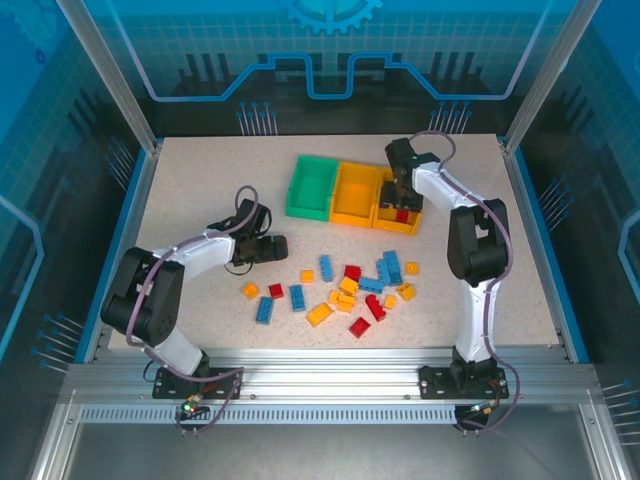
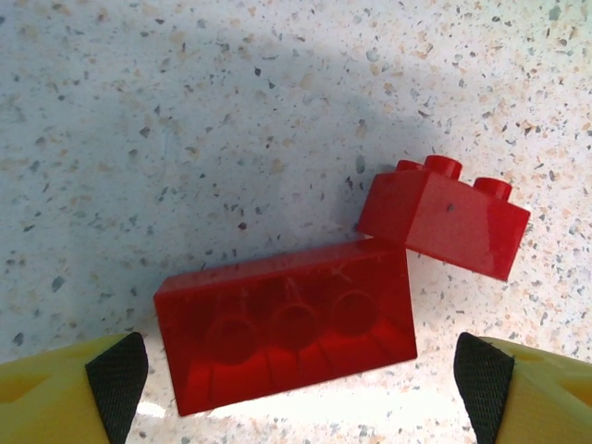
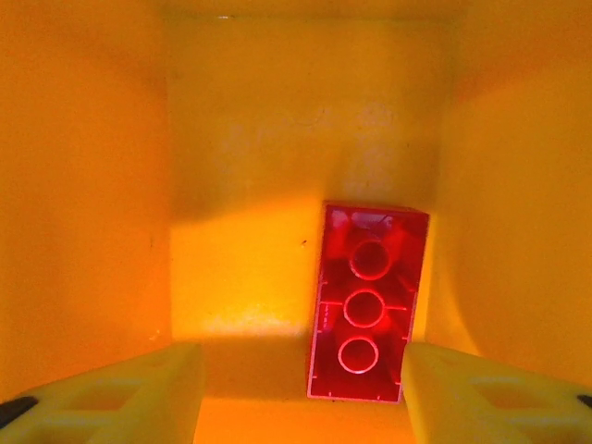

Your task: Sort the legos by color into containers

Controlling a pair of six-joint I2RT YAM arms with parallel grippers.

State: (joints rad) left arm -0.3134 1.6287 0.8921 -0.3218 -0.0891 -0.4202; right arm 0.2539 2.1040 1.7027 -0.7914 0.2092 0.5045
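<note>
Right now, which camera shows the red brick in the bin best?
Right wrist view: the red brick lies close, underside up, on the bin floor. Top external view gives a red speck inside it. Left wrist view faces other bricks.

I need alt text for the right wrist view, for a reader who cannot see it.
A red lego brick lies hollow side up on the floor of an orange-yellow bin, between the open yellow fingers of the right gripper.
</note>
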